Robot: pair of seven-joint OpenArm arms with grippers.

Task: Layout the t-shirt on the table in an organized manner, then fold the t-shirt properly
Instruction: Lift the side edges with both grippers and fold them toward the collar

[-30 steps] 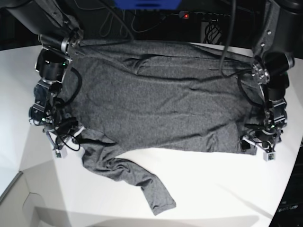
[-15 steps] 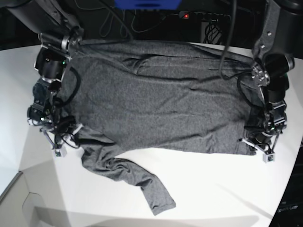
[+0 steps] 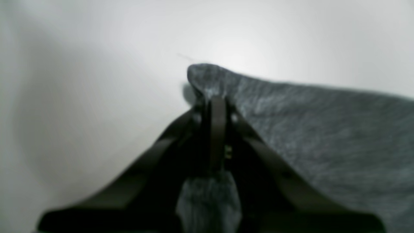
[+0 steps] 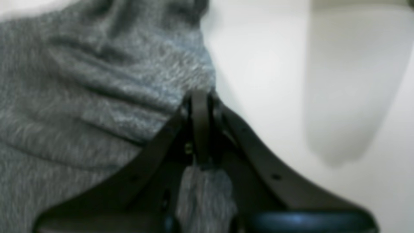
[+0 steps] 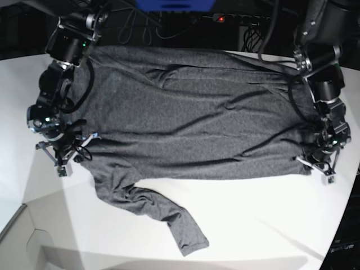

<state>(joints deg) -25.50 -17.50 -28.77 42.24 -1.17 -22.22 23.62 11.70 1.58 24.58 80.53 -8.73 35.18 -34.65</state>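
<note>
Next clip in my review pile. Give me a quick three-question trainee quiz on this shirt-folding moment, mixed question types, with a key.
1. True or false: the left gripper is shut on a corner of the t-shirt.
2. The loose sleeve lies toward which edge of the base view? A) top B) bottom C) right
3. Fill in: in the right wrist view, the right gripper pinches ____ between its jaws.

Key: 1 true. 2 B. 3 grey shirt fabric, with the white table beside it.
</note>
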